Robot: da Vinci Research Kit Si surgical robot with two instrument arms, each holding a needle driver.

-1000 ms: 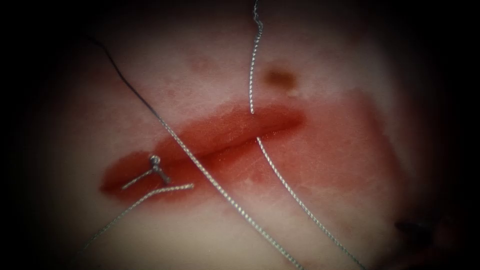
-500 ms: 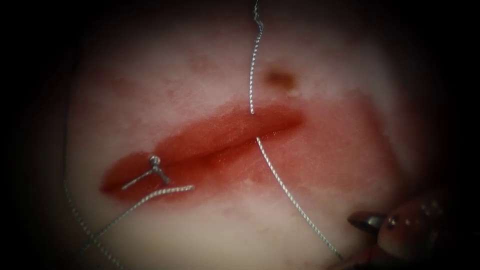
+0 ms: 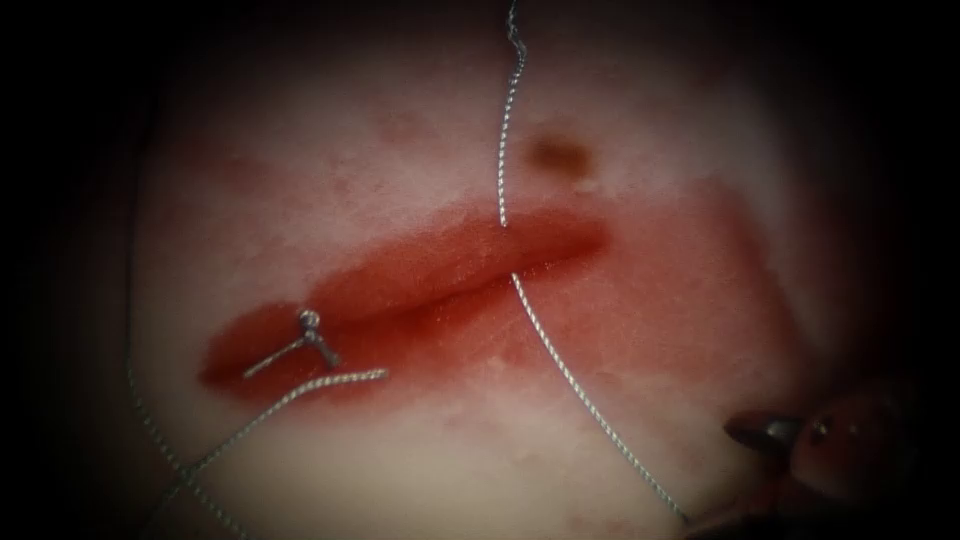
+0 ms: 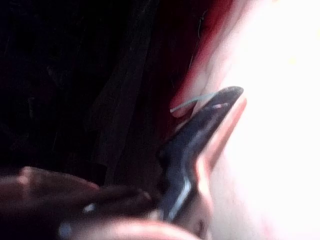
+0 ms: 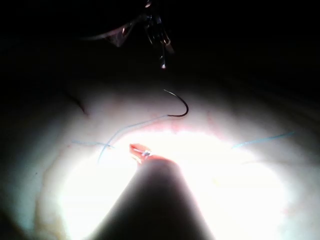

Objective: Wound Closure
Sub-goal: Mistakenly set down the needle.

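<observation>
The tissue has a slanting cut ringed with red fluid. A knot with short cut ends sits at the cut's left end. A thread crosses the cut near its right end and runs down to the lower right. My right tool stands there on the right side, jaws apart, holding nothing. In the right wrist view the curved needle lies free on the tissue, not in it, trailing thread. My left tool hangs above it. In the left wrist view its jaws are closed or nearly so, with a thread piece at their tips.
A slack strand of thread runs down the far left of the tissue and crosses another thread. A brown spot marks the tissue above the cut's right end.
The strand that was taut across the cut from upper left to lower right has dropped slack to the far left. My right tool came in at the lower right, then drew back slightly.
</observation>
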